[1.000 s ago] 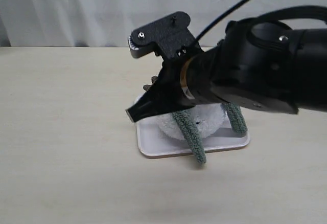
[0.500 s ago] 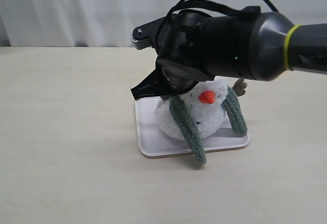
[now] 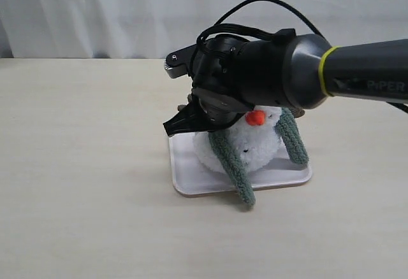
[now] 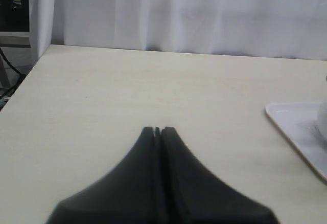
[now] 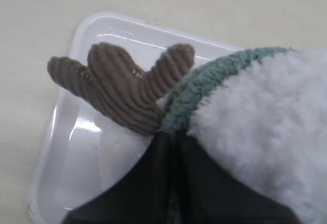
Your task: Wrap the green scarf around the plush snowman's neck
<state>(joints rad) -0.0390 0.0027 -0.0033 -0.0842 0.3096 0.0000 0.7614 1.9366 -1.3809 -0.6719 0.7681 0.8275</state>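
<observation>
"PiPER" is printed on the right arm (image 3: 357,78).

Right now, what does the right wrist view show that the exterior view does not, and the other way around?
Only the right wrist view: the spot where the right gripper, shut, meets the green scarf, beside a brown three-pronged twig arm. Only the exterior view: the orange nose and both scarf ends hanging down the front, one past the white tray. Both: the plush snowman, the scarf and the tray.
</observation>
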